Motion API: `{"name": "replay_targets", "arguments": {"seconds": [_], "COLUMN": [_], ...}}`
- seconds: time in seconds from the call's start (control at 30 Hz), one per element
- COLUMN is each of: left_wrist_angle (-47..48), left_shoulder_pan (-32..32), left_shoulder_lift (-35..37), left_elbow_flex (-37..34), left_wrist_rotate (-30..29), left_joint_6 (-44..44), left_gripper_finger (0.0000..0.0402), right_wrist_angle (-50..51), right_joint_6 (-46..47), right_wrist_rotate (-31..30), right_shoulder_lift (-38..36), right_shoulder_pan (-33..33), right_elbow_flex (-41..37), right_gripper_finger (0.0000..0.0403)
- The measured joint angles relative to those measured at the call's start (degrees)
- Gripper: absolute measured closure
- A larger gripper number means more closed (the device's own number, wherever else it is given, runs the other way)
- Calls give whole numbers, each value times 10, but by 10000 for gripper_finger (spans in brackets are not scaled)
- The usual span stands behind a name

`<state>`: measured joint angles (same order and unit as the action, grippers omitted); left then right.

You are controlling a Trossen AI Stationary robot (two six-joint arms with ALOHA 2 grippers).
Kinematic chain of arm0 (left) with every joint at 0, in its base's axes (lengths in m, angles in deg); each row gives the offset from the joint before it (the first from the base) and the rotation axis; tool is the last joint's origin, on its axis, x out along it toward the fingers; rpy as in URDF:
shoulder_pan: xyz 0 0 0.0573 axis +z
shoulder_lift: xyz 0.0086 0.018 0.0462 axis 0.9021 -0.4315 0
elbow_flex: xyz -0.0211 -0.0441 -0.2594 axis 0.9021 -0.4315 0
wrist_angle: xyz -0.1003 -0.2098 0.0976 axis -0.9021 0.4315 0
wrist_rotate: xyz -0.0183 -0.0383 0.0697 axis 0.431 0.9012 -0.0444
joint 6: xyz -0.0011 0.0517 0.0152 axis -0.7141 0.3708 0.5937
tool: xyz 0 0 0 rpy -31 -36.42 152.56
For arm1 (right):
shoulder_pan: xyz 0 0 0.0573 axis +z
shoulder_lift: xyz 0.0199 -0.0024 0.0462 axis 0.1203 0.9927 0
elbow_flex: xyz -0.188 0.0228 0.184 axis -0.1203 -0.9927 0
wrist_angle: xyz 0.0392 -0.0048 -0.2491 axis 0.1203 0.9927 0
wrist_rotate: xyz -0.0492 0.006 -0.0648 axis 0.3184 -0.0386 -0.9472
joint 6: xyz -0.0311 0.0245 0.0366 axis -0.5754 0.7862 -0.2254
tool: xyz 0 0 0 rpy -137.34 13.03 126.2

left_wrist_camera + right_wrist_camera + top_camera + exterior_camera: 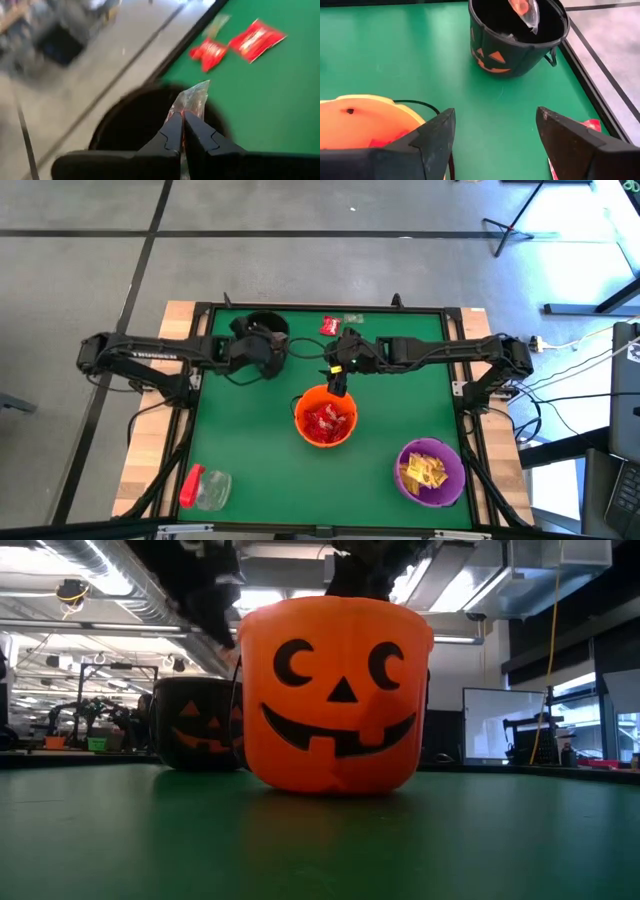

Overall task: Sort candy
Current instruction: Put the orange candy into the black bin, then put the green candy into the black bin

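Observation:
My left gripper (182,116) is shut on a small crinkly clear and reddish candy packet (192,99), directly over the open black pumpkin bucket (265,327) at the table's far left. My right gripper (495,135) is open and holds nothing; it hovers at the far rim of the orange pumpkin bucket (325,418), which holds red candy. Two red packets (209,52) (257,39) and a greenish one (353,318) lie flat on the green mat by the far edge. The purple bucket (432,472) holds yellow candy. My left gripper pinches the candy packet between its two fingertips (172,125), at one end of the wrapper (186,111). The packet is lifted clear and hangs over the black bucket's opening (525,12), touching neither the rim nor the table.
A clear jar with a red cap (205,487) lies near the table's near left corner. The orange bucket (335,690) stands at the middle, the black one (195,725) behind it. A raised black frame (330,307) edges the mat. Green mat lies bare between the buckets.

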<state>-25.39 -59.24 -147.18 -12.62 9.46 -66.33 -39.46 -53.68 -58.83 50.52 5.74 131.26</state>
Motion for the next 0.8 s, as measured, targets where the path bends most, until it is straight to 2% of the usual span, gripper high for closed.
{"name": "replay_targets", "arguments": {"seconds": [0.17, 0.37, 0.53, 0.67, 0.8], "left_wrist_angle": [34, 26, 30, 31, 22], "left_shoulder_pan": [54, 63, 63, 63, 54], "left_shoulder_lift": [0, 0, 0, 0, 16], "left_elbow_flex": [0, 0, 0, 0, 9], "left_wrist_rotate": [47, 60, 82, 53, 43], "left_joint_6": [-56, -56, -42, -42, -43], "left_gripper_finger": [401, 386, 325, 269, 236], "right_wrist_angle": [2, 22, 41, 49, 44], "right_joint_6": [0, 0, 13, 16, 15], "right_wrist_rotate": [-6, -25, -13, 0, 2], "right_shoulder_lift": [0, 0, 0, 0, -1], "right_shoulder_pan": [0, -4, -32, -66, -114], "right_elbow_flex": [0, 0, 0, 0, -18], "right_gripper_finger": [127, 127, 127, 127, 127]}}
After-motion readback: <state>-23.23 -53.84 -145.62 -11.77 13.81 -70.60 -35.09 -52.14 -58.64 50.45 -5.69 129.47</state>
